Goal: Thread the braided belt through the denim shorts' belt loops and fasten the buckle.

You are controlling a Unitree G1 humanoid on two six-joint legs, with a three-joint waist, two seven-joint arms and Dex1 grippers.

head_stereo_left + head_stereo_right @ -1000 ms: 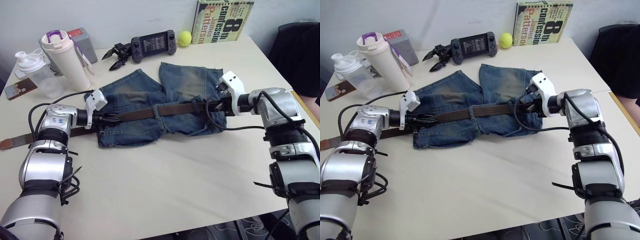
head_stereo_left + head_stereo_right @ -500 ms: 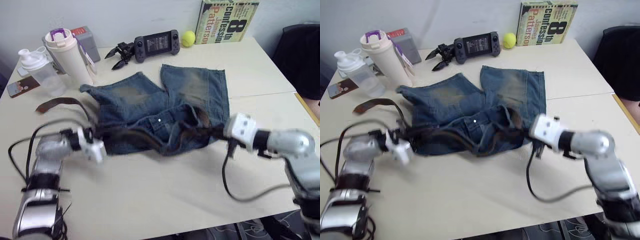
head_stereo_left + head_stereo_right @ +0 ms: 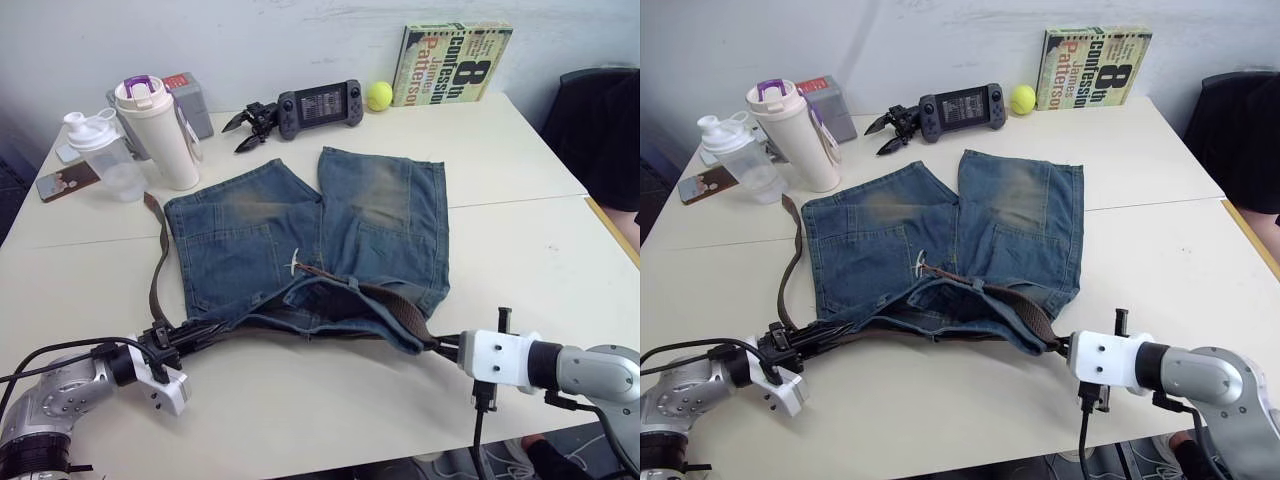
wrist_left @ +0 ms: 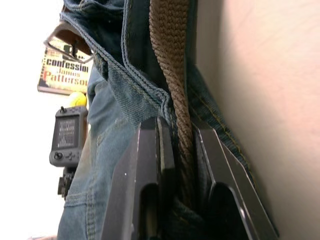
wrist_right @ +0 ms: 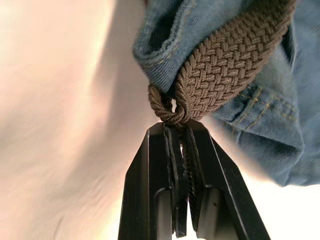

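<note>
Both tools, left tool (image 3: 185,336) and right tool (image 3: 447,344), clamped on the belt (image 3: 385,305), have dragged the shorts (image 3: 300,235) nearer, waistband bunched, buckle unfastened.

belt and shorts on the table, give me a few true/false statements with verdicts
1. The right gripper has its jaws shut on the braided belt. True.
2. The left gripper hangs open, clear of the belt. False: its jaws are closed on the belt beside the waistband of the denim shorts.
3. The shorts lie with the legs pointing toward the book. True.
4. The tennis ball sits on top of the shorts. False: it rests on the table between the game console and the book.
5. The belt's free end trails past the shorts' edge toward the white tumbler. True.
</note>
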